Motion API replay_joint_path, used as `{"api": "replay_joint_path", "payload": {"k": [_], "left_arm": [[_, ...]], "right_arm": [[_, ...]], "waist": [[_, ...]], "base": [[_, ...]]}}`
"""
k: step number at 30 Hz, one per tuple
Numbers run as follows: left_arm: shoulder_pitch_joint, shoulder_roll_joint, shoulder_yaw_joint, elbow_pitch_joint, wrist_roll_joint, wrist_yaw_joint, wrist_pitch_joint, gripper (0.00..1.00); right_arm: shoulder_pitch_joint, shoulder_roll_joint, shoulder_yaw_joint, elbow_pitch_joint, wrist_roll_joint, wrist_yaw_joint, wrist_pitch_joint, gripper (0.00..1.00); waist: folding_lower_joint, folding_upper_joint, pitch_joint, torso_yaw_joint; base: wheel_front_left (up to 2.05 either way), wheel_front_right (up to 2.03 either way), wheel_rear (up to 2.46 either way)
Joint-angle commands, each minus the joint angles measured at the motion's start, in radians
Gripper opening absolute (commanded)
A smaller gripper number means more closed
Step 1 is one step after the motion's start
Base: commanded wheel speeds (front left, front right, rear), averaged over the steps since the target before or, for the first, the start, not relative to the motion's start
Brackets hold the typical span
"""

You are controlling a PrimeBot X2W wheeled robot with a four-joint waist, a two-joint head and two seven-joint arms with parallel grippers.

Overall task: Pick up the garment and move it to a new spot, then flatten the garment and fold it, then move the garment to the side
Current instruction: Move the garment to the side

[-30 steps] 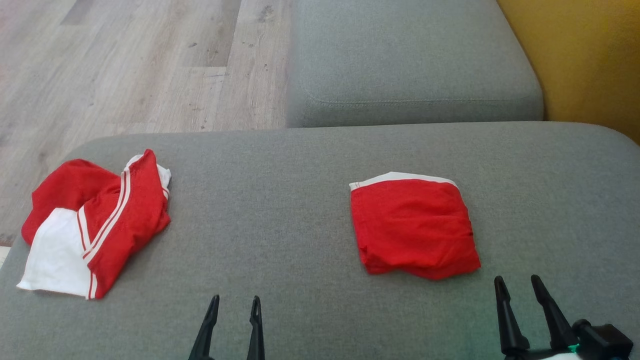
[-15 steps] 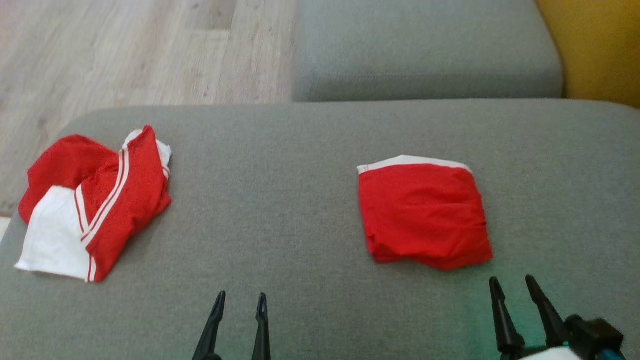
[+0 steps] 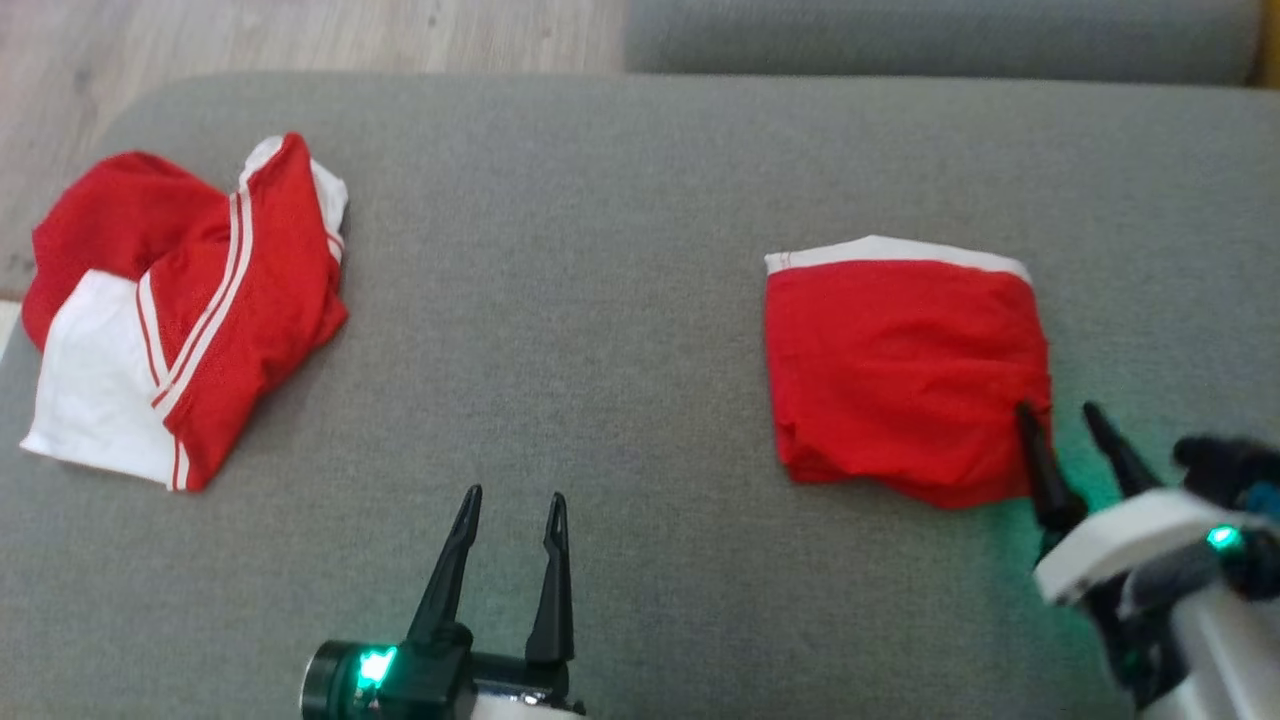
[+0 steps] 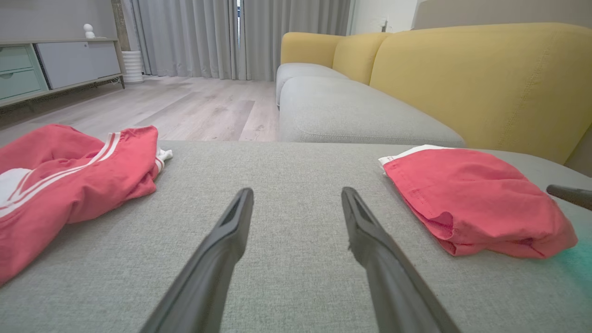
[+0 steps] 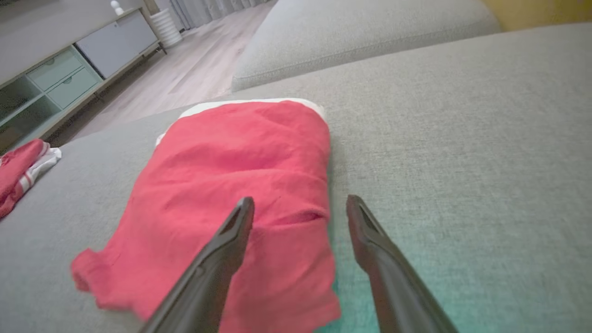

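Surface: a wide grey cushion [image 3: 620, 200], which we find set on a pale wood floor [image 3: 300, 30]. Behind it we list a second grey seat [image 4: 351, 111] with a yellow sofa back [image 4: 485, 78], grey curtains [image 4: 208, 37] and a low sideboard [image 4: 55, 60].

Item one: a folded red garment [image 3: 900, 360], roughly square, with a white band along its far edge. We place it on the right half of the cushion, lying flat, its near edge a little rumpled.

Item two: a crumpled red and white garment [image 3: 230, 300] with striped trim. We place it at the cushion's left end, well apart from the folded one.

Item three: the left gripper [image 3: 514, 495]. We note its two dark fingers spread wide with nothing between them, low over bare cushion between the two garments and touching neither.

Item four: the right gripper [image 3: 1057, 410]. We note its fingers likewise spread wide and gripping nothing. It sits at the folded garment's near right corner, one finger above the red cloth and the other over the cushion just beside the garment's right edge. We cannot tell whether either tip touches the cloth. A green glow falls on the cushion beside it.
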Motion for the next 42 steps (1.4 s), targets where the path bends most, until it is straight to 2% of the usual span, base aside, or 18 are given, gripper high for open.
{"api": "replay_joint_path", "payload": {"k": [1, 10, 11, 12, 14, 15, 21, 23, 24, 25, 34, 42], "left_arm": [[-0.041, -0.003, 0.016, -0.028, -0.005, 0.007, -0.005, 1.0], [-0.093, -0.003, -0.006, -0.026, 0.001, 0.019, -0.005, 1.0], [-0.095, -0.003, -0.007, -0.026, 0.001, 0.02, -0.005, 1.0], [-0.098, -0.003, -0.008, -0.026, 0.001, 0.021, -0.005, 1.0], [-0.102, -0.003, -0.009, -0.026, 0.001, 0.022, -0.005, 1.0], [-0.103, -0.003, -0.01, -0.026, 0.001, 0.023, -0.005, 1.0], [-0.113, -0.003, -0.009, -0.028, 0.0, 0.027, -0.005, 1.0], [-0.116, -0.003, -0.008, -0.03, 0.0, 0.027, -0.005, 1.0], [-0.121, -0.003, -0.008, -0.033, 0.001, 0.026, -0.005, 1.0], [-0.121, -0.003, -0.008, -0.033, 0.001, 0.026, -0.005, 1.0], [-0.18, -0.003, -0.007, -0.032, 0.019, 0.013, -0.005, 1.0], [-0.237, -0.003, 0.005, -0.029, 0.038, 0.004, -0.005, 1.0]], "right_arm": [[-0.061, -0.037, 0.003, -0.01, 0.039, -0.001, 0.036, 1.0], [-0.17, -0.102, 0.021, 0.069, 0.162, -0.001, 0.164, 1.0], [-0.175, -0.103, 0.033, 0.074, 0.176, -0.001, 0.174, 0.8], [-0.178, -0.103, 0.045, 0.079, 0.191, -0.001, 0.186, 0.54], [-0.183, -0.104, 0.068, 0.083, 0.22, -0.001, 0.201, 0.33], [-0.185, -0.106, 0.077, 0.085, 0.232, -0.001, 0.205, 0.0], [-0.205, -0.163, 0.085, 0.086, 0.22, -0.001, 0.159, 0.0], [-0.213, -0.201, 0.077, 0.086, 0.198, -0.001, 0.156, 0.0], [-0.224, -0.244, 0.062, 0.085, 0.188, -0.001, 0.16, 0.0], [-0.224, -0.244, 0.062, 0.085, 0.188, -0.001, 0.16, 0.0], [-0.291, -0.434, -0.022, 0.072, 0.149, -0.001, 0.191, 0.0], [-0.348, -0.521, -0.096, 0.095, 0.093, -0.001, 0.185, 0.0]], "waist": [[-0.0004, 0.0, 0.028, 0.011], [-0.0004, 0.0, 0.072, 0.021], [-0.0004, 0.0, 0.075, 0.021], [-0.0004, 0.0, 0.077, 0.02], [-0.0004, 0.0, 0.082, 0.019], [-0.0004, 0.0, 0.083, 0.017], [-0.0004, 0.0, 0.093, -0.01], [-0.0004, 0.0, 0.101, -0.028], [-0.0004, 0.0, 0.114, -0.048], [-0.0004, 0.0, 0.114, -0.048], [-0.0004, 0.0, 0.21, -0.131], [-0.0004, 0.0, 0.283, -0.166]], "base": [[0.0, 0.0, 0.0], [0.0, 0.0, 0.0], [0.0, 0.0, 0.0], [0.0, 0.0, 0.0], [0.0, 0.0, 0.0], [0.0, 0.0, 0.0], [0.0, 0.0, 0.0], [0.0, 0.0, 0.0], [0.0, 0.0, 0.0], [0.0, 0.0, 0.0], [0.0, 0.0, 0.0], [0.0, 0.0, 0.0]]}}
